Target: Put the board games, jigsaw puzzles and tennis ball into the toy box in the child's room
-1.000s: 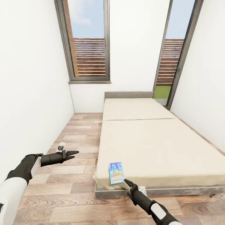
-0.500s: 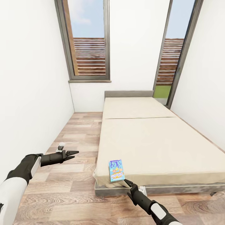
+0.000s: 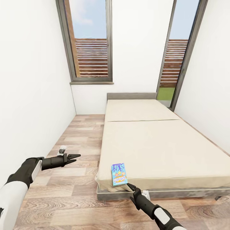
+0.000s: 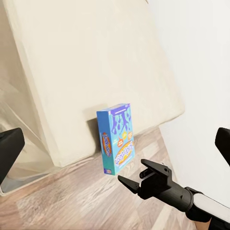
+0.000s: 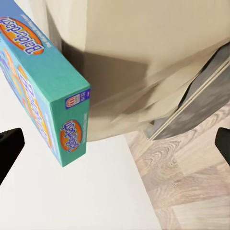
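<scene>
Nothing has moved: the open right claw (image 3: 129,185) waits just beside the board game (image 3: 118,174) on the bed's (image 3: 166,150) corner; the left claw (image 3: 76,156), open, hovers over the floor (image 3: 80,140).

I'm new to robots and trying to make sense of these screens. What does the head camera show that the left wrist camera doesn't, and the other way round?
Head view alone: two windows, the side walls, the whole bed with its headboard, and the left gripper held open over the floor.

Left wrist view alone: the board game's narrow side with its printed logo.

Both: the blue board game on the bed's near corner, the right gripper just short of it, the cream mattress and wood floor.
</scene>
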Robot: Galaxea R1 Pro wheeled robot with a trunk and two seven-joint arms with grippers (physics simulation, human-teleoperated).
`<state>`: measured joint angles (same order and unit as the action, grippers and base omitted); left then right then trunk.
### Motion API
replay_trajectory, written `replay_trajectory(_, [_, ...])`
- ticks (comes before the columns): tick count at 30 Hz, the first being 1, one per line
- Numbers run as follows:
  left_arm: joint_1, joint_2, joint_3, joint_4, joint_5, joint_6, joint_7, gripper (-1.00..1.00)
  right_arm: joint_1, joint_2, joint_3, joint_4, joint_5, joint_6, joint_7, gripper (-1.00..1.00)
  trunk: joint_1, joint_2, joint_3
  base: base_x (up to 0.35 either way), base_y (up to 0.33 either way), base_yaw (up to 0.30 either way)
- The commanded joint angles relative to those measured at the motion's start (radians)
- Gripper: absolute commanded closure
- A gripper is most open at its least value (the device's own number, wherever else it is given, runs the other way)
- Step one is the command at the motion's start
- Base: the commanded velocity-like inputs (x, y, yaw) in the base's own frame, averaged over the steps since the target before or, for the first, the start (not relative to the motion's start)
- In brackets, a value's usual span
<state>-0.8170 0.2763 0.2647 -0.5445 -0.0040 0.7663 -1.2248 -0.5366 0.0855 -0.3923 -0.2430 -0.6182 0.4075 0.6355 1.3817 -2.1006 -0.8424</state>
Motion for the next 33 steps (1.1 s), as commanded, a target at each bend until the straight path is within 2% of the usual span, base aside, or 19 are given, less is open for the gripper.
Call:
replay_trajectory(1, [-0.001,0.000,0.002,0.000,-0.001,0.010,-0.003,-1.00,0.000,0.000,-0.003,-0.001,-0.006,0.008,0.001,-1.00,0.000,0.000,-0.001,0.000,0.000,0.000])
replay_trajectory(10, [-0.001,0.000,0.001,0.000,-0.001,0.010,-0.002,-1.00,0.000,-0.001,-0.003,-0.001,-0.006,0.004,0.019,-1.00,0.000,0.000,-0.001,0.000,0.000,0.000])
replay_trajectory(20, [-0.001,-0.001,0.000,0.000,-0.001,0.010,-0.002,-1.00,0.000,-0.001,0.002,-0.001,0.001,-0.024,0.087,-1.00,0.000,0.000,-0.001,0.000,0.000,0.000])
replay_trajectory(33, [-0.001,-0.001,-0.001,0.000,-0.001,0.010,-0.002,-1.00,0.000,0.000,0.003,-0.001,0.004,-0.026,0.095,-1.00,0.000,0.000,-0.001,0.014,0.044,0.000])
